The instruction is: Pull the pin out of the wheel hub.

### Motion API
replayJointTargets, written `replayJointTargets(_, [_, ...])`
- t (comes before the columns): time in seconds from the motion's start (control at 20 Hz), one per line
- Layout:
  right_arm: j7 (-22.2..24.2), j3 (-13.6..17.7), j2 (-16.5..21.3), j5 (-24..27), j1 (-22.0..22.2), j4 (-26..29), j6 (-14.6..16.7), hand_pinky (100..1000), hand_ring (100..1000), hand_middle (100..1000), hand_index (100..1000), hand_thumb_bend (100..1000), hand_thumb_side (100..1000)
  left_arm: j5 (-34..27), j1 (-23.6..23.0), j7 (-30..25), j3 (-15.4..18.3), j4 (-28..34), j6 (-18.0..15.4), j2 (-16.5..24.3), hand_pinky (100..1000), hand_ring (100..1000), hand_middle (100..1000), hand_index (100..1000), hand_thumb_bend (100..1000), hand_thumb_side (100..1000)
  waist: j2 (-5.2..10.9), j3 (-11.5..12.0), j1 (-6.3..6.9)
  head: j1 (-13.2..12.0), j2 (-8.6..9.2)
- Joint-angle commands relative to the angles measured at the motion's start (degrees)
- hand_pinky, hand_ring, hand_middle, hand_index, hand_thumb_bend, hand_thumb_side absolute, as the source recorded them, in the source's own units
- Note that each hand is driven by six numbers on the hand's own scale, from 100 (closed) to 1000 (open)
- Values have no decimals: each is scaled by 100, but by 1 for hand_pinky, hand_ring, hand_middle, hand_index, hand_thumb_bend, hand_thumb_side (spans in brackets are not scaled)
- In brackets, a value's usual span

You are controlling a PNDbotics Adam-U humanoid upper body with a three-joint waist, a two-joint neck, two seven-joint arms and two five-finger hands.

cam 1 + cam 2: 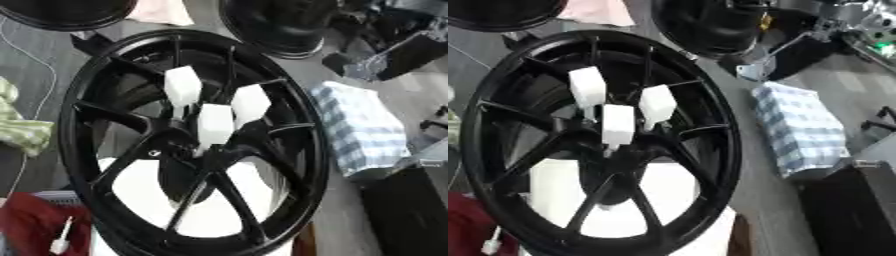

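Note:
A black spoked wheel (pixel 317 150) lies tilted on a white block (pixel 140 192) in the middle of both views. Three white block-headed pins stand in its hub (pixel 185 150): one at the far left (pixel 183 85), one at the far right (pixel 250 102), and one nearest the centre (pixel 215 125). Another white pin with a thin shaft (pixel 61 239) lies loose on a red cloth (pixel 26 225) at the lower left. A black and silver part of my right arm (pixel 794 50) comes in at the upper right, apart from the pins; its hand is not distinct. My left hand does not show.
Two more black wheels lie at the far edge (pixel 70 12) (pixel 280 27). A blue checked cloth (pixel 359 130) sits right of the wheel, a green checked cloth (pixel 17 130) on the left, and a black box (pixel 407 210) at the lower right.

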State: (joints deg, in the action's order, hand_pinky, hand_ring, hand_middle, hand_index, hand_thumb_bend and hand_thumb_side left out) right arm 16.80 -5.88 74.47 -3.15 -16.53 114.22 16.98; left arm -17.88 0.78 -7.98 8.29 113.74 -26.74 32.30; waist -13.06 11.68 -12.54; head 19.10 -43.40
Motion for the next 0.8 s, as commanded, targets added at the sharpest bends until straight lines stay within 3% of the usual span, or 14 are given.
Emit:
replayJointTargets(0.05, [279,-156,238,64,-191,37,-53,791,799,762,786,266,303,33,49,-22,-11,86,39,143,895,612,605,872,100,597,101,10,43,71,-65])
replayJointTargets(0.35, [737,-412,156,347,-470,37,-300,785,815,778,790,361,262,30,63,-37,-15,86,94,112,896,610,603,871,100,599,83,40,38,145,-72])
replayJointTargets(0.8, [1175,-739,4,673,-881,37,-291,784,835,800,806,474,222,-40,119,-58,-34,86,123,86,897,610,603,870,100,599,65,65,92,395,-72])
